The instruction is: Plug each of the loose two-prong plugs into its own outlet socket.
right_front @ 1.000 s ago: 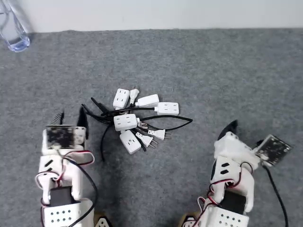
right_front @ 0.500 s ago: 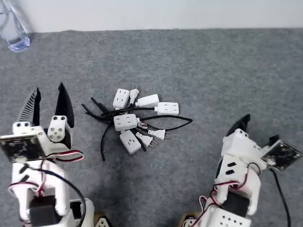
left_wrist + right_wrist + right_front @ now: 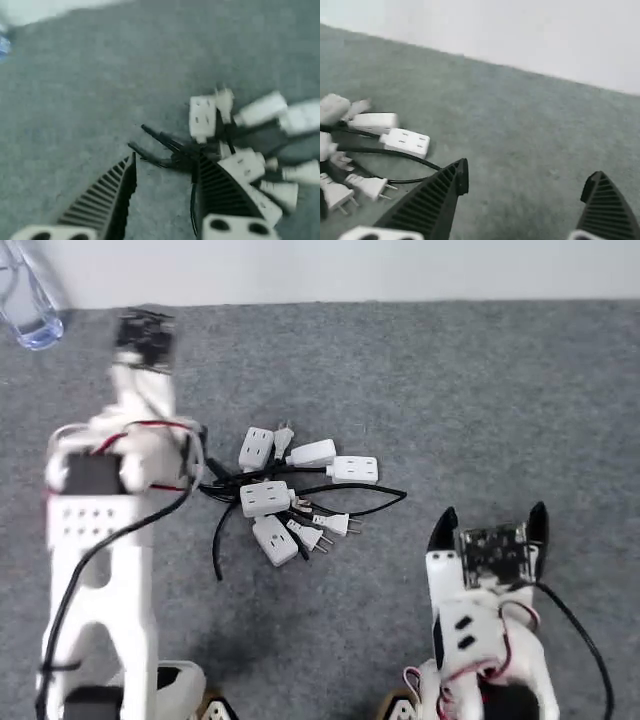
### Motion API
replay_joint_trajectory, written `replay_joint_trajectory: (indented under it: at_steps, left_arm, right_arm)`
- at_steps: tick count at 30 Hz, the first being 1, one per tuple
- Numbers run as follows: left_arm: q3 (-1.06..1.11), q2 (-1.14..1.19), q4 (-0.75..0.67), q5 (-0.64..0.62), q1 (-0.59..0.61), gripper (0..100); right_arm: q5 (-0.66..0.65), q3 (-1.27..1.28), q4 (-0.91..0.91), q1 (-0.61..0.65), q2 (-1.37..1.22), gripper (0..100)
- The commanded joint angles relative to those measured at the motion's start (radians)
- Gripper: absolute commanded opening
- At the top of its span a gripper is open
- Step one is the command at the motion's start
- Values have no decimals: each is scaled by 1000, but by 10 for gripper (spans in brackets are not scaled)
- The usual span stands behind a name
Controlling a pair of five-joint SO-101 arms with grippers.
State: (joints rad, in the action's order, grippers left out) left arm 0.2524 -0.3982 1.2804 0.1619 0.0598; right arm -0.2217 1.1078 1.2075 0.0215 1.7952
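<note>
A tangle of white outlet blocks and two-prong plugs on black cords lies mid-table. One outlet block (image 3: 256, 447) is at the far left of it, another (image 3: 353, 469) at the right, and two more (image 3: 265, 498) (image 3: 274, 539) nearer. Loose plugs (image 3: 335, 524) (image 3: 305, 535) point right. My left arm (image 3: 120, 455) stretches over the tangle's left side. Its gripper (image 3: 165, 160) stands open over the black cord ends (image 3: 160, 147), beside an outlet block (image 3: 202, 116). My right gripper (image 3: 487, 518) (image 3: 527, 180) is open and holds nothing, right of the tangle and nearer than it, facing bare carpet.
A clear plastic bottle (image 3: 25, 310) stands at the far left corner. A white wall (image 3: 400, 270) borders the grey carpet at the back. Bare carpet (image 3: 500, 390) spreads to the right of the tangle and beyond it.
My left arm rose from the near edge and swung forward over the tangle's left side. My right gripper turned level, so both of its fingers now show spread apart.
</note>
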Motion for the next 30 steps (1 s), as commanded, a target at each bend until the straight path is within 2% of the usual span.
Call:
replay_joint_trajectory:
  at_steps: [1, 7, 10, 14, 17, 20, 24, 27, 30]
  left_arm:
    - [-71, 34, 18, 178, -81, 177]
    - [-18, 43, 18, 381, -169, 177]
    - [88, 43, 6, 506, -230, 177]
    - [282, 43, -170, 542, -253, 177]
    - [438, 43, -351, 609, -252, 177]
    - [529, 44, -445, 664, -258, 177]
    - [535, 44, -428, 752, -253, 177]
    - [532, 46, -367, 859, -270, 178]
    - [481, 60, -361, 899, -273, 178]
  right_arm:
    - [-49, -189, 87, 18, -145, 357]
    - [-46, -623, 289, 15, -711, 357]
    - [6, -847, 395, 15, -980, 357]
    - [26, -980, 460, 15, -1262, 357]
    - [21, -974, 414, 1, -1409, 357]
    - [25, -957, 317, -62, -1514, 357]
    - [66, -936, 197, -128, -1615, 357]
    - [84, -898, 117, -140, -1676, 357]
    - [95, -850, 35, -140, -1742, 357]
